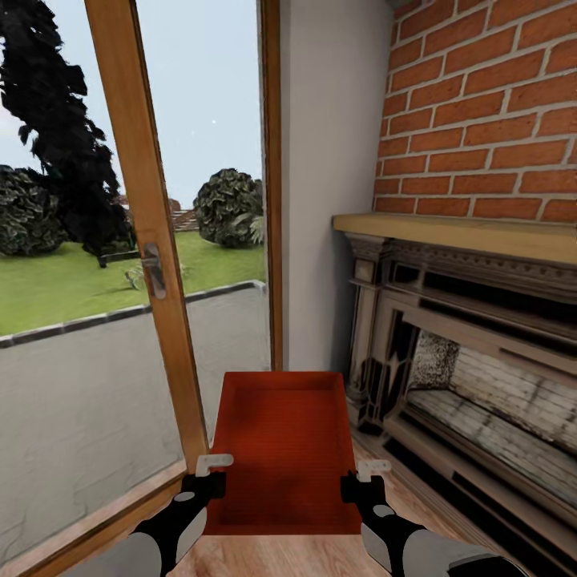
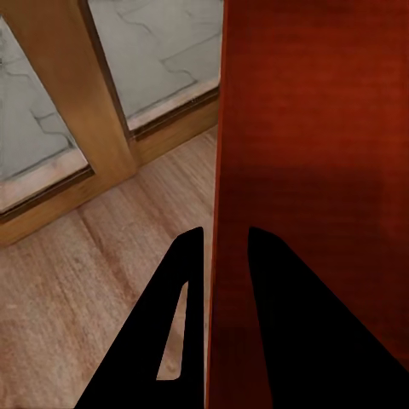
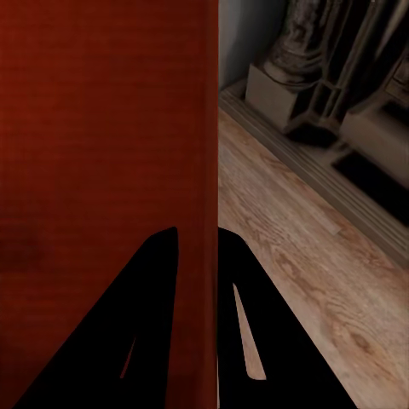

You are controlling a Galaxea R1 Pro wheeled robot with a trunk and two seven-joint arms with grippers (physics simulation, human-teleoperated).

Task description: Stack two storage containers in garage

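A: Head view: storage container (image 1: 284, 449) held above the wood-plank floor (image 1: 280, 557), between glass door (image 1: 152, 264) and brick fireplace (image 1: 473, 320). Left tool (image 1: 210, 474) and right tool (image 1: 362, 479) at its side walls.

B: Left wrist: fingers (image 2: 183, 324) straddle the left wall, clenched on it.

A: Right wrist: same, fingers (image 3: 158, 315) pinch the right wall.

B: Judged stiff, light, smooth (possibly slippery); rim grips seem sensible.

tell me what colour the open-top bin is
Red-orange; the smooth-walled rectangular open-top bin shows best in the head view.
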